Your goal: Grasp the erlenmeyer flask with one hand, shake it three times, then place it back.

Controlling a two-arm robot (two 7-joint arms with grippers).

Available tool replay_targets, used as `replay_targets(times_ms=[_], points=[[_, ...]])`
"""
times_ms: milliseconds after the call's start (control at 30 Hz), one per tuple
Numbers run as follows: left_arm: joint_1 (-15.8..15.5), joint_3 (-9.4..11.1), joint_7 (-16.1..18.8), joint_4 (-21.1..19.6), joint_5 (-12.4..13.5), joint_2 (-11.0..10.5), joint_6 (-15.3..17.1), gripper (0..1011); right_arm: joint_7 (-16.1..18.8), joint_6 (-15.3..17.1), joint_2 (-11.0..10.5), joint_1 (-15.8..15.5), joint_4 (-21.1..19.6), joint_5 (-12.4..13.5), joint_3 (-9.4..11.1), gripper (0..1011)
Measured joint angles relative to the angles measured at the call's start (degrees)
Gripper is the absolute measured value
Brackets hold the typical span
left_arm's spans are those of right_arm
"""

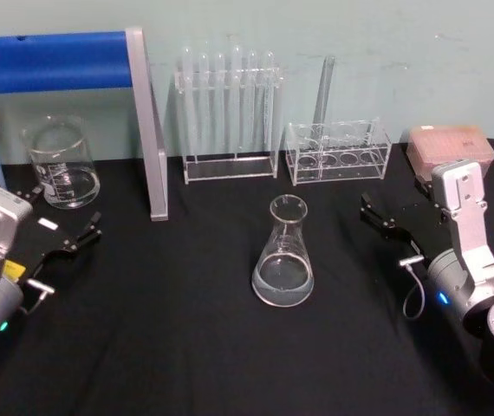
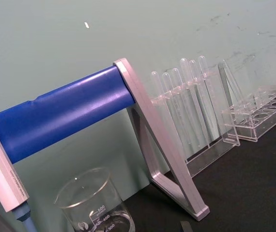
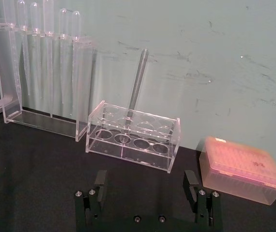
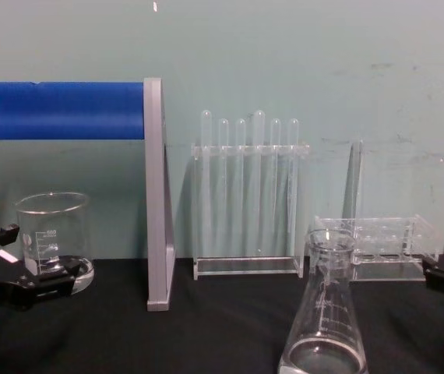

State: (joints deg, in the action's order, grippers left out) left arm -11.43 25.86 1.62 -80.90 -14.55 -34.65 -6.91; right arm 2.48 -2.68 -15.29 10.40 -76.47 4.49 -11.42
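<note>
1. Erlenmeyer flask upright, near centre of black table, untouched.
2. Right gripper wide open, empty, just right of flask.
3. Left gripper open, empty, far left, beside beaker.

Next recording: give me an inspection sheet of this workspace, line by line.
Surface: black table, no spills seen.
Job's things: erlenmeyer flask upright at centre, ungrasped.
Clutter: beaker back left; test tube rack with upright tubes; low clear rack holding one tube; pink tip box back right.
Grippers: left gripper open, low at left by the beaker; right gripper open, right of the flask, apart from it.
Cables: grey loop at the right wrist.
Surroundings: blue roller on a grey stand; pale green wall.
</note>
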Motion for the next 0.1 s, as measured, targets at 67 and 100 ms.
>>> replay_targets(times_ms=[67, 100], points=[[0.0, 0.0, 0.0, 0.0, 0.0, 0.0, 0.0, 1001, 0.0, 0.0, 0.0, 0.0, 0.0, 0.0, 0.0, 1003], [0.0, 0.0, 0.0, 0.0, 0.0, 0.0, 0.0, 1001, 0.0, 0.0, 0.0, 0.0, 0.0, 0.0, 0.0, 1003]])
